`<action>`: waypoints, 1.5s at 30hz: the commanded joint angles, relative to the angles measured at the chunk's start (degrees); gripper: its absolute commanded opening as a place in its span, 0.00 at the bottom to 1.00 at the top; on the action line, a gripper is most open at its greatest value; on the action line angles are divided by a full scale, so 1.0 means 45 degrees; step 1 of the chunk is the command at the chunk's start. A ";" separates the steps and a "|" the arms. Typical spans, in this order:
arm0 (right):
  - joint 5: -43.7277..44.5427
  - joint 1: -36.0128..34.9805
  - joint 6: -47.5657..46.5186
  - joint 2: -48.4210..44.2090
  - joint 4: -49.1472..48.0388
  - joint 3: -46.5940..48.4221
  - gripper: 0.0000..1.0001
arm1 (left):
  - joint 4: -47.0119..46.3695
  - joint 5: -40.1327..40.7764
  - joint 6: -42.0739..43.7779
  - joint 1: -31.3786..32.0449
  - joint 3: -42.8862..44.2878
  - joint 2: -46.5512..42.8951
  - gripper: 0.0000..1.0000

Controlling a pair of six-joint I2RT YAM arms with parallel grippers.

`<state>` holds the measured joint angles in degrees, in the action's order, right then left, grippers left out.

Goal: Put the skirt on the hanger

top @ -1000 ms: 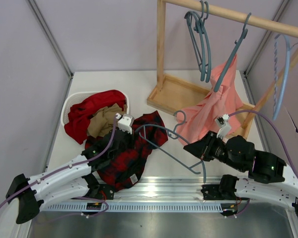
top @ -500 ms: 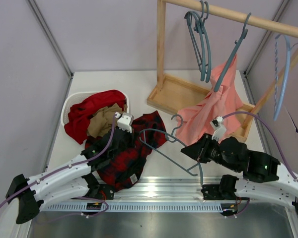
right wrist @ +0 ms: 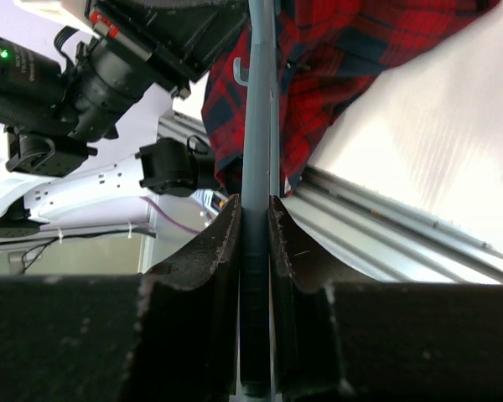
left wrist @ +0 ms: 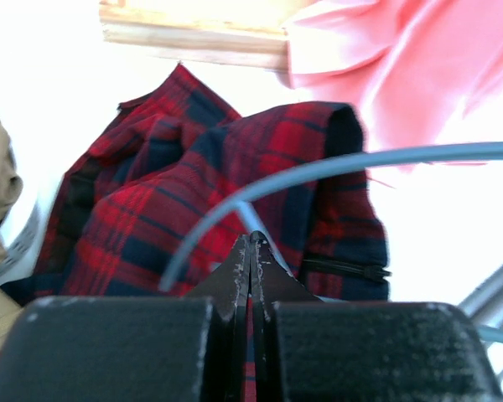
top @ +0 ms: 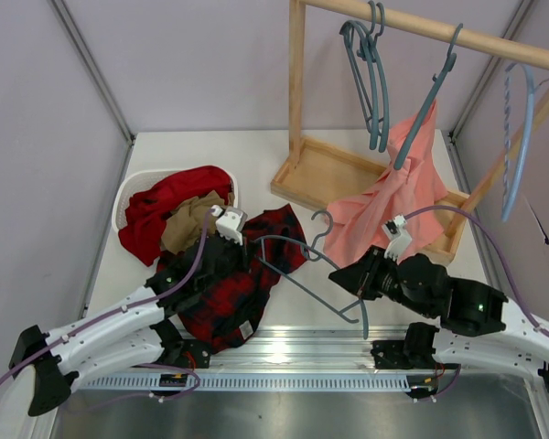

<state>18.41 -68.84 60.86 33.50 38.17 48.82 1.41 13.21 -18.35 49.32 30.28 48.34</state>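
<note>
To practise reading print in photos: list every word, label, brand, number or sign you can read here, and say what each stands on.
No text can be read in any view.
Small white label on the skirt: too small to read.

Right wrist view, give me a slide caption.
Right gripper clamps the slate-blue hanger, its bar running toward the plaid skirt.
</note>
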 commanded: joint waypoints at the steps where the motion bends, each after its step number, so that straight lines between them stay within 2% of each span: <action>1: 0.0926 -0.0229 -0.0535 0.0037 -0.1722 -0.0513 0.00 | -0.0392 -0.1020 -0.0139 -0.0101 0.0653 -0.0253 0.00; 7: 0.1845 -0.0347 -0.2114 -0.0470 -0.4319 -0.1569 0.00 | 0.0467 -0.0945 -0.1057 -0.0101 0.0497 -0.0448 0.00; 12: 0.2177 -0.0483 -0.3678 -0.0881 -0.6391 -0.2430 0.00 | 0.1521 0.0166 -0.1606 -0.0101 0.0380 -0.1092 0.00; 15: 0.2197 -0.0600 -0.4714 -0.0920 -0.7231 -0.2528 0.00 | 0.2126 0.0966 -0.1587 -0.0120 0.0399 -0.1386 0.05; 17: 0.2294 -0.0659 -0.5279 -0.0940 -0.7737 -0.2664 0.00 | 0.2923 0.1437 -0.1586 -0.0198 0.0808 -0.1270 0.18; 18: 0.2295 -0.0679 -0.5418 -0.0940 -0.7973 -0.2839 0.00 | 0.3258 0.1864 -0.1606 -0.0237 0.0945 -0.1211 0.27; 19: 0.2140 -0.0679 -0.5574 -0.0901 -0.8226 -0.2957 0.00 | 0.3570 0.2043 -0.1703 -0.0276 0.1546 -0.1133 0.51; 22: 0.2021 -0.0718 -0.5770 -0.0803 -0.9457 -0.3424 0.00 | 0.4645 0.2433 -0.1762 -0.0452 0.2445 -0.0976 0.82; 24: 0.1943 -0.0718 -0.5868 -0.0608 -1.0160 -0.3660 0.00 | 0.5096 0.2396 -0.1704 -0.0491 0.3364 -0.1073 0.87; 30: 0.2370 -0.1049 -0.6452 0.0192 -1.2483 -0.4461 0.00 | 0.4883 0.0407 -0.1702 -0.0511 0.5083 -0.1211 0.88; 35: 0.3366 -0.1828 -0.6884 0.1265 -1.3736 -0.4268 0.00 | 0.3321 -0.1917 -0.2834 -0.0491 0.4951 -0.0393 0.86; 39: 0.5337 -0.2998 -0.7624 0.2474 -1.4321 -0.3954 0.00 | 0.2462 -0.1551 -0.4511 -0.0491 0.4229 -0.0194 0.85; 40: 0.6347 -0.3235 -0.7877 0.2749 -1.4613 -0.3876 0.00 | 0.2112 -0.1491 -0.4768 -0.0472 0.3821 -0.0253 0.85; 45: 0.8250 -0.3707 -0.7920 0.4176 -1.5357 -0.3563 0.00 | 0.1698 -0.1491 -0.5005 -0.0472 0.3485 -0.0915 0.84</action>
<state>44.66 -84.95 26.26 50.33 -21.41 29.12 13.82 8.01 -37.74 47.44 45.74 47.03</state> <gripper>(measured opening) 0.186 0.845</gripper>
